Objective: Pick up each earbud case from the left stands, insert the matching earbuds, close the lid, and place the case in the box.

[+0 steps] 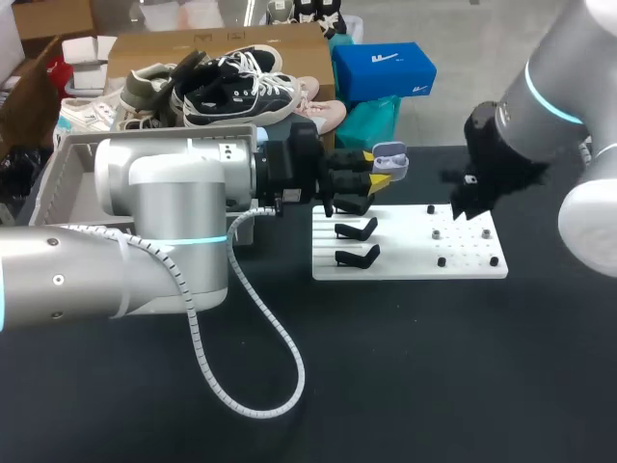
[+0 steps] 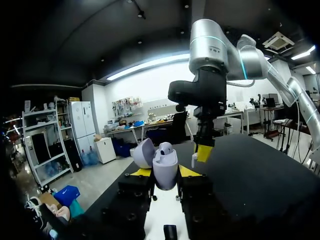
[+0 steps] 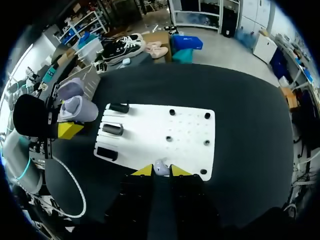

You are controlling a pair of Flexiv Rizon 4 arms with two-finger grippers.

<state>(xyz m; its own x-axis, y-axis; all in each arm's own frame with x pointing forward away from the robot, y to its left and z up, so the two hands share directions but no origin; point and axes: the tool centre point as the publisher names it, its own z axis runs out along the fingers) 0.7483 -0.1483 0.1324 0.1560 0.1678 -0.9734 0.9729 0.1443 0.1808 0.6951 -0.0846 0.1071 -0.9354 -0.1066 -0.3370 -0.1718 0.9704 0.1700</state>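
My left gripper [image 1: 374, 179] is shut on a lavender earbud case [image 1: 390, 159], held over the white stand board's [image 1: 415, 253] far left corner. In the left wrist view the case [image 2: 165, 169] sits between the yellow fingertips [image 2: 141, 172] with its lid [image 2: 144, 152] open and one earbud [image 2: 166, 148] seated inside. My right gripper [image 2: 202, 152] hangs to the right of the case. In its own view the right gripper [image 3: 160, 170] is shut on a small white earbud [image 3: 160, 167] above the board's [image 3: 165, 131] near edge. The case [image 3: 75, 107] lies off to the board's far side.
Three empty black stands [image 1: 357, 229] [image 1: 357, 257] sit on the board's left part, with small black pegs [image 1: 442, 261] on its right part. A pale open box [image 1: 69, 159] is behind my left arm. A white cable loop [image 1: 265, 381] lies on the black table.
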